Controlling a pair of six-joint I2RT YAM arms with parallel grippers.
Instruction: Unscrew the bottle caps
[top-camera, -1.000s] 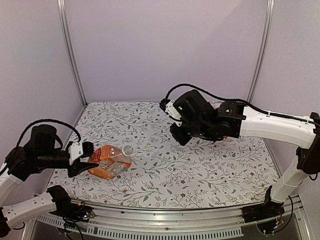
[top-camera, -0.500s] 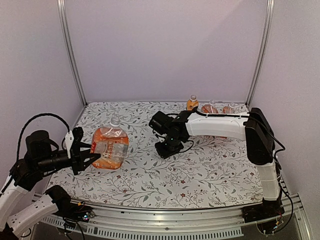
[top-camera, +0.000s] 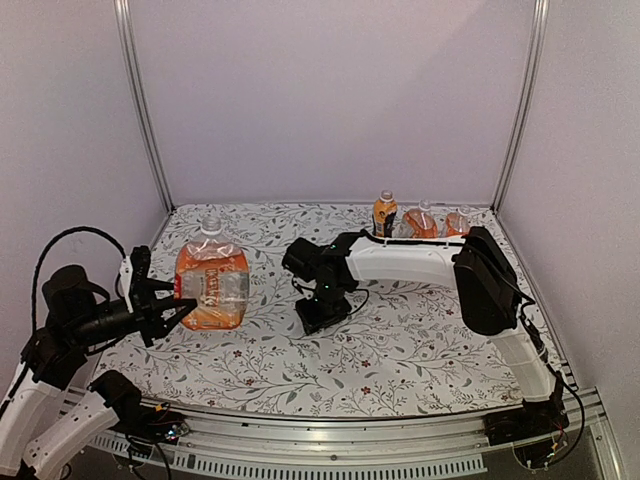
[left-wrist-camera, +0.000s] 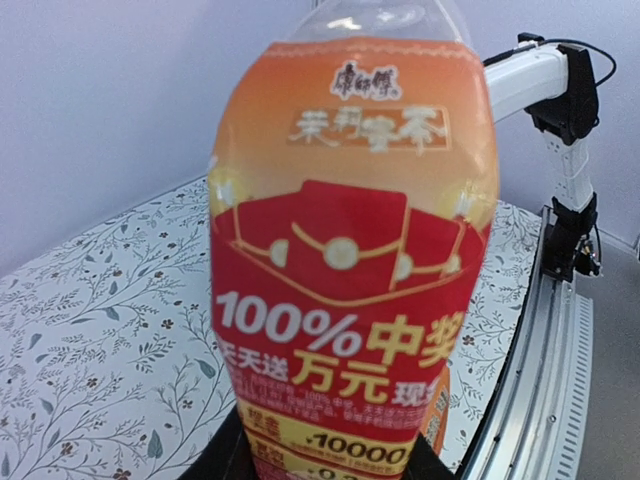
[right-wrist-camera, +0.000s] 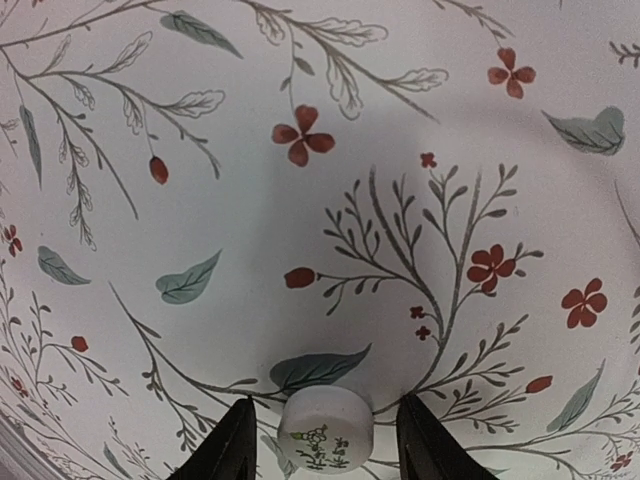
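My left gripper (top-camera: 185, 308) is shut on the lower part of a red-labelled orange-drink bottle (top-camera: 211, 285) and holds it nearly upright above the table's left side. In the left wrist view the bottle (left-wrist-camera: 350, 270) fills the frame, with black fingers (left-wrist-camera: 225, 455) at its base and its neck top cut off. My right gripper (top-camera: 322, 318) points straight down at mid-table. Its fingers are open on either side of a small white bottle cap (right-wrist-camera: 325, 430) that lies on the cloth, with a gap on each side. I cannot tell whether the held bottle has a cap.
Three more bottles stand at the back right: a dark-labelled one (top-camera: 384, 213) with a white cap and two red-labelled ones (top-camera: 420, 222) (top-camera: 455, 222). The floral tablecloth (top-camera: 420, 330) is bounded by walls and metal posts (top-camera: 140, 110).
My left gripper has lifted the bottle from lying to nearly upright and carried it back. My right arm has swung left and down to the table, with the white cap between its fingers.
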